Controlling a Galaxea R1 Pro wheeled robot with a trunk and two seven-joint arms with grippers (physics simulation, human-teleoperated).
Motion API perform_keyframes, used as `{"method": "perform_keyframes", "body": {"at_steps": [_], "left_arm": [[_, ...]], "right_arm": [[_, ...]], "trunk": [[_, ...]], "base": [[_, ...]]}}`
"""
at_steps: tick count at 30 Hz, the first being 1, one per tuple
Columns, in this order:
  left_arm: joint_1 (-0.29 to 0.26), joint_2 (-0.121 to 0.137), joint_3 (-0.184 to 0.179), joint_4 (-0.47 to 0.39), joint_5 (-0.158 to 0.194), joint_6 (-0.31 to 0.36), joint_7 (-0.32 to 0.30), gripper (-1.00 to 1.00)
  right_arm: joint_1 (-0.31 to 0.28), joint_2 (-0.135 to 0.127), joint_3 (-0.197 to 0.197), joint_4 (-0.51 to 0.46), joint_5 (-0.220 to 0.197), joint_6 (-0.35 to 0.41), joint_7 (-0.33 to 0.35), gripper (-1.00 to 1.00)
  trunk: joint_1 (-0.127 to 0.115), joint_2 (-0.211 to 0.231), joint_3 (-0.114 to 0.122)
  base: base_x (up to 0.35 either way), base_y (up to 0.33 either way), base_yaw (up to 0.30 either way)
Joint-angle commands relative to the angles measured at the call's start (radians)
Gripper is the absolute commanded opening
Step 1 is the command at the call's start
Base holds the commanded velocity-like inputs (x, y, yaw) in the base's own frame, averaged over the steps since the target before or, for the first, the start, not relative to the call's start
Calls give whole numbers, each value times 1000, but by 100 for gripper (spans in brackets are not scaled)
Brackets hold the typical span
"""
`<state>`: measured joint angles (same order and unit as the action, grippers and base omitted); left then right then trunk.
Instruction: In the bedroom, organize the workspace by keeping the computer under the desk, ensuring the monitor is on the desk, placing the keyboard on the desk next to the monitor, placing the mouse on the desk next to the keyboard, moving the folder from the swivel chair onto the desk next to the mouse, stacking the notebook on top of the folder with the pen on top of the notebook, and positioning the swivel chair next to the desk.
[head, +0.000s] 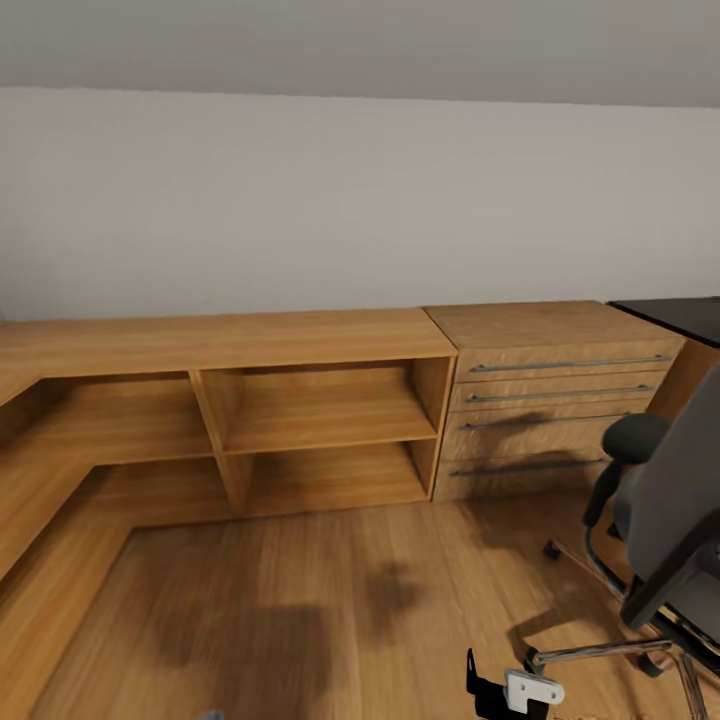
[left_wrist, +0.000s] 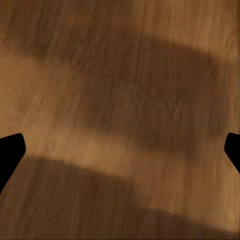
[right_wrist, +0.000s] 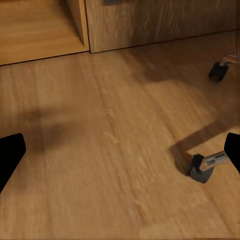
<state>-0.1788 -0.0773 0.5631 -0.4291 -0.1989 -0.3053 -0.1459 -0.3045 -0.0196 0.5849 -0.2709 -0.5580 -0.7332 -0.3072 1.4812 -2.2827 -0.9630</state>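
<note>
Wooden floor (left_wrist: 120, 100) under both grippers, left gripper (left_wrist: 120, 150) and right gripper (right_wrist: 120, 150) spread wide and empty for travel, swivel chair (head: 670, 500) near the chest of drawers (head: 550, 400), desk (head: 680, 315) corner beyond.

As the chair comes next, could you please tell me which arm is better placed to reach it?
Probably the right: the chair stands on that side, and its castor shows near the right claw.

A low wooden open shelf unit (head: 300, 400) runs along a plain pale wall (head: 360, 200). Touching its right end stands a light wooden chest (head: 555, 400) with four long bar handles. Wooden floor (head: 330, 600) below.
</note>
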Motion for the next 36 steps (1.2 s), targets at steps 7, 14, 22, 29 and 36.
{"method": "perform_keyframes", "body": {"at_steps": [7, 14, 22, 29, 36], "left_arm": [[-1, -1, 8, 0, -8, -3, -6, 100], [-1, -1, 10, 0, -7, -3, -6, 100], [-1, -1, 12, 1, -7, -3, -6, 100], [-1, -1, 12, 1, -7, -3, -6, 100], [-1, -1, 13, 1, -7, -3, -6, 100]], "right_arm": [[-1, 0, 9, -1, -2, -2, -7, 100], [-1, 0, 10, -1, -1, -2, -7, 100], [-1, 0, 10, 1, 0, -2, -7, 100], [-1, 0, 10, 1, 0, -2, -7, 100], [-1, 0, 10, 1, 0, -2, -7, 100]], "trunk": [[0, 0, -1], [0, 0, -1], [0, 0, -1], [0, 0, -1], [0, 0, -1]], "base": [[25, 51, -262], [3, 6, -269], [0, 1, -270], [0, 0, -270], [0, 0, -270]]}}
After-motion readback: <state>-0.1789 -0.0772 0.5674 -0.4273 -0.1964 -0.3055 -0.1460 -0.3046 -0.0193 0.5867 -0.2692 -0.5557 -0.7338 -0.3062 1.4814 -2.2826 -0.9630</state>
